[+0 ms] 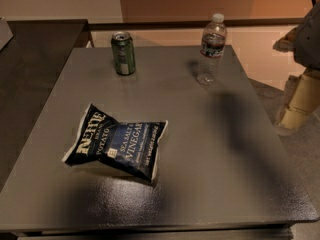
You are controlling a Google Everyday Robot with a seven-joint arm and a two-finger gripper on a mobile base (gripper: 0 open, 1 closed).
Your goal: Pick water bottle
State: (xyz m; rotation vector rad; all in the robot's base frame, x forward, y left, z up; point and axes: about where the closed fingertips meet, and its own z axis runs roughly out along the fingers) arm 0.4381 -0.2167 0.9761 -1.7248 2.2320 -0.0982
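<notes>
The water bottle [212,49] is clear ribbed plastic with a white cap and a dark label band. It stands upright near the far right corner of the grey table [210,149]. My arm comes in at the right edge of the camera view. My gripper [296,106] hangs beyond the table's right side, to the right of the bottle and nearer the camera, well apart from it. Nothing is held in it that I can see.
A green soda can [123,53] stands upright at the far left of the table. A dark blue chip bag [117,146] lies flat at the front left. A dark counter [35,59] adjoins the table on the left. A wall runs behind.
</notes>
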